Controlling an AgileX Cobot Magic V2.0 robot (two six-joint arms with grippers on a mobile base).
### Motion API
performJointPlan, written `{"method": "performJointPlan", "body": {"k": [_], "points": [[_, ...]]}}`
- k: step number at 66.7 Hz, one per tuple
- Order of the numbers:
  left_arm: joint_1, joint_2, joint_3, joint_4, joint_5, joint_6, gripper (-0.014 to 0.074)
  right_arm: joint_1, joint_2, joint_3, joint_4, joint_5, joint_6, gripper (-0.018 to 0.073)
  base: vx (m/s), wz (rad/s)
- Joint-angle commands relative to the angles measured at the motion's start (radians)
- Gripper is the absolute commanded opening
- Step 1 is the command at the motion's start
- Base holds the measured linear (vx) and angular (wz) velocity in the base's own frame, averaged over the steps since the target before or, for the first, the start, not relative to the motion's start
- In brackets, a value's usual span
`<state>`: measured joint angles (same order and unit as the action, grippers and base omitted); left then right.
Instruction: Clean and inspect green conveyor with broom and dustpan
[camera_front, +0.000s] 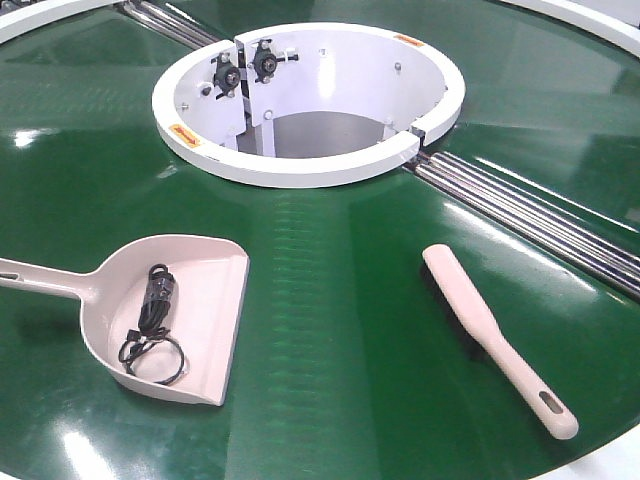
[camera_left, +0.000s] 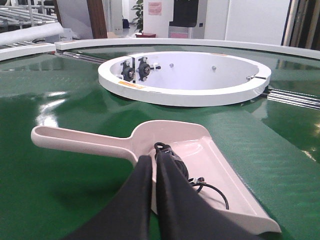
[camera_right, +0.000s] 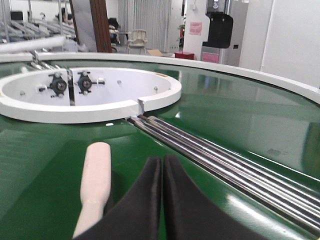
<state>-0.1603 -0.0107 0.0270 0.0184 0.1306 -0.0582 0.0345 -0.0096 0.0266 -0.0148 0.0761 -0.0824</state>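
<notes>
— Where have they left the tools?

— Both are lying flat on the glossy dark green conveyor belt (camera_front: 330, 330), this side of the white central ring (camera_front: 300, 165). The pale pinkish-beige plastic dustpan (camera_front: 195, 300) is to the left, its wide mouth turned toward the middle and its long thin handle running off to the left edge. The long pale beige hand broom (camera_front: 495, 335) lies well apart to the right, bristles down, slotted handle end pointing toward us. I'd guess that's one tool within reach of each arm.

— Anything in the pan?

— A small black coiled cable with a plug (camera_front: 152, 325), resting in the scoop. I reckon that's the debris.

— And the arms?

— The left gripper (camera_left: 154, 165) hangs above the belt, held back on this side of the dustpan, its dark fingers pressed together with nothing between them. The right gripper (camera_right: 162, 167) is held well back from the broom's head, fingers likewise closed on nothing. The broom lies ahead of it, to the left, with the silver metal rollers (camera_right: 210, 150) to its right.

— So nothing's picked up?

— Neither tool. Each gripper would have to spread before taking a handle, I'd say.
</notes>
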Motion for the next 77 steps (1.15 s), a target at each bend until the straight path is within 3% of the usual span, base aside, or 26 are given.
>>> {"method": "performJointPlan", "body": {"k": [1, 77], "points": [[-0.007, -0.015, 0.028, -0.002, -0.068, -0.011, -0.0007, -0.011, -0.02, 0.012, -0.008, -0.071, 0.015, -0.001, 0.0, 0.0], [-0.007, -0.015, 0.028, -0.002, -0.068, -0.011, -0.0007, -0.01, -0.02, 0.012, -0.008, -0.058, 0.012, -0.001, 0.0, 0.0]]}}
